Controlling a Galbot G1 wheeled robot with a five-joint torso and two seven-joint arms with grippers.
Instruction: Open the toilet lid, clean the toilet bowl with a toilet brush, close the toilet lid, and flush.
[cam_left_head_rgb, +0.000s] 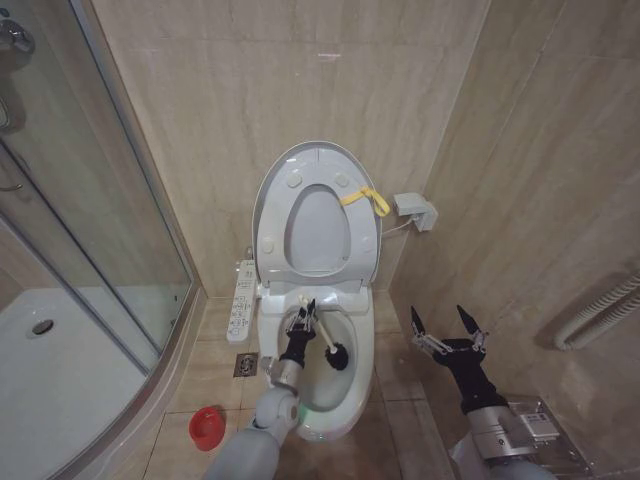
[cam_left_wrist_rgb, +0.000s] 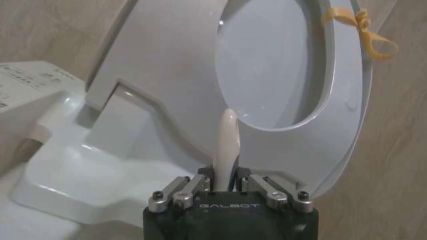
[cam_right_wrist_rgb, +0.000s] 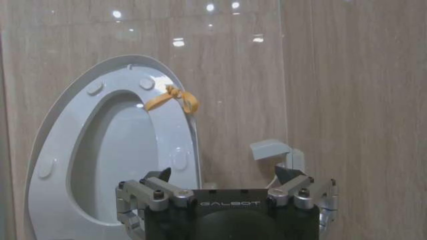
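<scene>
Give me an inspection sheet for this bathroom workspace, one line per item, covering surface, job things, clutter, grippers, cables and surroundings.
Surface: beige tiled floor, with a drain grate beside the toilet.
Job's things: toilet lid and seat raised, yellow strap on them; toilet bowl open; toilet brush head down inside the bowl.
Clutter: red holder on the floor left of the toilet.
Grippers: left gripper shut on the brush handle over the bowl; right gripper open, to the right of the toilet.
Cables: thin white cable at the wall box.
Surroundings: glass shower enclosure on the left; button panel; corrugated hose on the right wall.
</scene>
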